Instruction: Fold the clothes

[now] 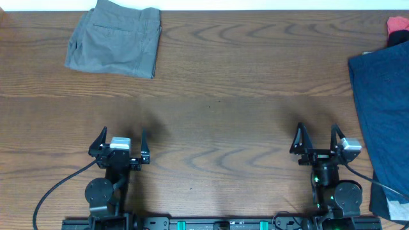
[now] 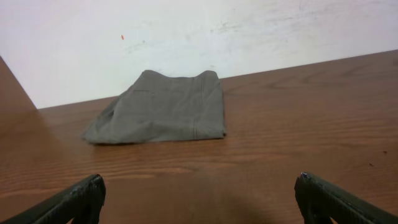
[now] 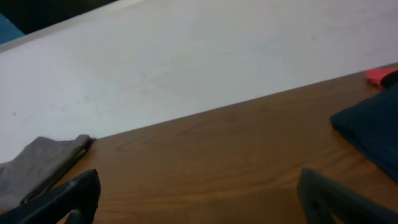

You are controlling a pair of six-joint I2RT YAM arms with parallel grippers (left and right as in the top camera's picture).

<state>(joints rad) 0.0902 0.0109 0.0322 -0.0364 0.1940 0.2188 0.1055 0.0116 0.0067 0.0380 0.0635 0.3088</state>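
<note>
A grey garment (image 1: 115,38) lies folded at the far left of the table; it also shows in the left wrist view (image 2: 161,109) and at the left edge of the right wrist view (image 3: 37,165). A dark blue garment (image 1: 383,121) lies spread along the right edge and shows in the right wrist view (image 3: 373,130). A red cloth (image 1: 397,25) sits at the far right corner. My left gripper (image 1: 121,137) is open and empty near the front left. My right gripper (image 1: 316,135) is open and empty near the front right, just left of the blue garment.
The wooden table (image 1: 217,115) runs between both arms. A white wall (image 2: 186,31) stands behind the far edge. Cables trail from both grippers.
</note>
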